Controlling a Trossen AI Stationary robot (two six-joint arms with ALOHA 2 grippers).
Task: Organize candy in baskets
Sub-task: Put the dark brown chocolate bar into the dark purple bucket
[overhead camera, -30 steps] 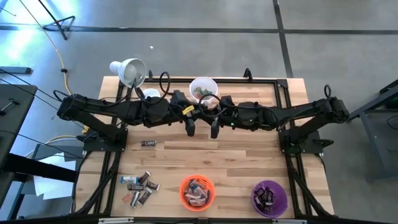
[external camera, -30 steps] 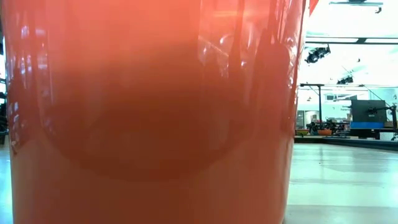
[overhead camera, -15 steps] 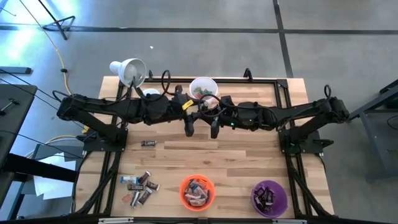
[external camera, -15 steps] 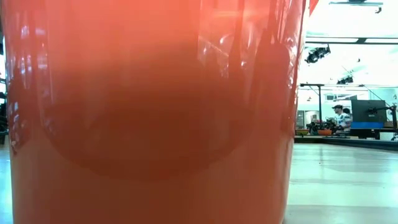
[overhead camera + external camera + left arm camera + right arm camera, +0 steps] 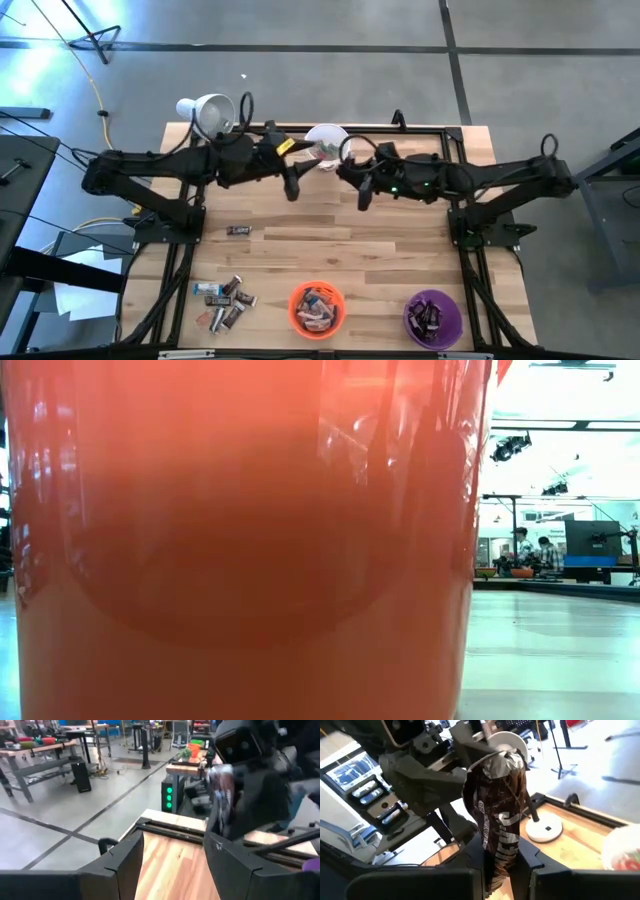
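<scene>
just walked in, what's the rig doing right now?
It is sorting candy into baskets. The right tool is shut on a dark brown candy bar, held up over the far middle of the table beside the white basket. The left tool is open and holds nothing, next to the right one. A pile of loose candy sits at the near left and one piece lies alone. The orange basket and purple basket on the near edge already hold candy.
</scene>
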